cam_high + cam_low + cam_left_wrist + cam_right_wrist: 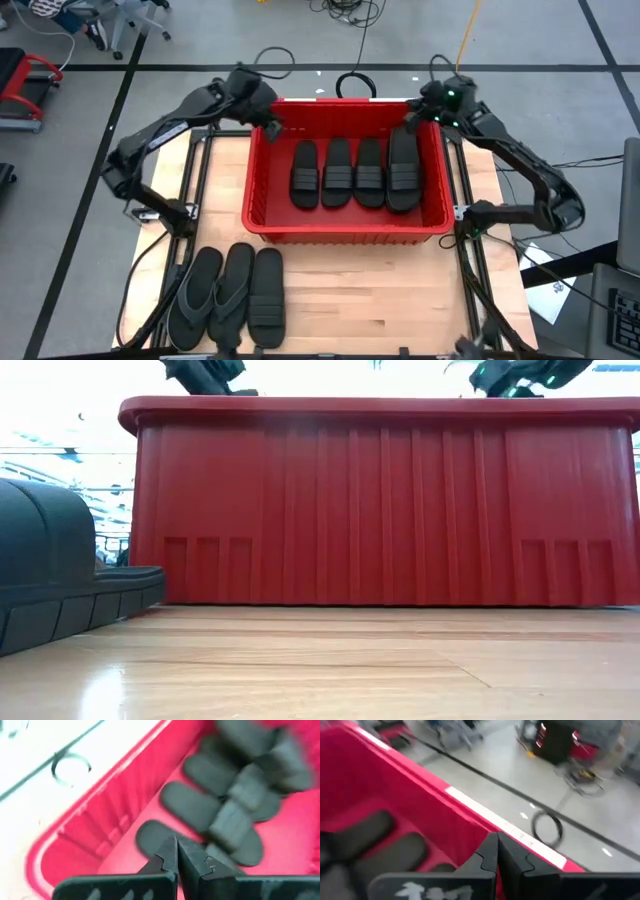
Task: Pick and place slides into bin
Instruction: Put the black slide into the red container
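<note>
Sandals sit in two groups, taking the red bin (262, 215) as the landmark: four lie side by side on its floor and three lie on the wooden worktop (380, 290) outside its near wall, toward its left corner. Inside the bin, the four sandals in the bin (355, 172) each show a wide band strap and lie lengthwise, close together; the one nearest the bin's right wall reaches farther toward the far wall than the others. The three sandals on the worktop (228, 295) are also packed side by side; the left two have thin thong straps and the right one a wide band. From table height, the bin's near wall (380, 500) fills most of the picture, with the edge of one sandal on the worktop (60, 575) to its left. The left gripper (270, 128) hangs over the bin's far left corner, and in its wrist view its jaws are pressed together, holding nothing, above the sandals on the bin's floor (215, 810). The right gripper (412, 118) hangs over the bin's far right corner; its jaws are likewise pressed together and empty, just above the bin's far rim (470, 805). A black cable loop (354, 85) lies on the floor beyond the bin's far wall.
</note>
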### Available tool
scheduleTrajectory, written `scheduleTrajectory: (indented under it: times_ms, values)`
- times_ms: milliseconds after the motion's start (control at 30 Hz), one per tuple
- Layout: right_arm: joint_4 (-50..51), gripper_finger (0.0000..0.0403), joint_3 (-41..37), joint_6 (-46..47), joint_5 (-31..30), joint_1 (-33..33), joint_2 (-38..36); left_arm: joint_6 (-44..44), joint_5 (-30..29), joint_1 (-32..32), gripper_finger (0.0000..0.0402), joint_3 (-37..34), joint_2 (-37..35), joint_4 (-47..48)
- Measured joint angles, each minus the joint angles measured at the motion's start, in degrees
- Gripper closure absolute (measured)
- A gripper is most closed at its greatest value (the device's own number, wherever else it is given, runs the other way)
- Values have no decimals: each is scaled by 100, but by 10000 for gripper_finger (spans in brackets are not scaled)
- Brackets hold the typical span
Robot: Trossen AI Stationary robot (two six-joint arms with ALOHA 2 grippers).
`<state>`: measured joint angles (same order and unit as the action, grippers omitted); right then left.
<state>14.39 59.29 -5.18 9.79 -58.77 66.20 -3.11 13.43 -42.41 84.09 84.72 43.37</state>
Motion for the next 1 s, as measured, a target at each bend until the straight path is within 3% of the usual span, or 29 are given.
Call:
scheduleTrajectory:
  times_ms: [100, 233, 367, 533, 733, 1000]
  values:
    - [54, 403, 0, 298, 764, 128, -541, -133, 398, 164, 401, 15, -543, 152]
    - [86, 403, 0, 701, 2226, 455, -1250, 23, 1000, 476, 401, 13, -1224, 712]
    - [153, 403, 0, 467, 3485, 1041, -1924, 39, 927, 1170, 401, 13, -1912, 1286]
    - [169, 403, 0, 608, 3504, 1699, -2602, 678, 5, 2383, 401, 13, -2511, 1345]
    - [722, 403, -2, 971, 3547, 2230, -2956, 1929, -329, 3993, 401, -131, -2664, 1288]
    - [1430, 403, -221, 676, 3693, 2784, -2999, 3604, -559, 5670, 401, -1348, -2294, 344]
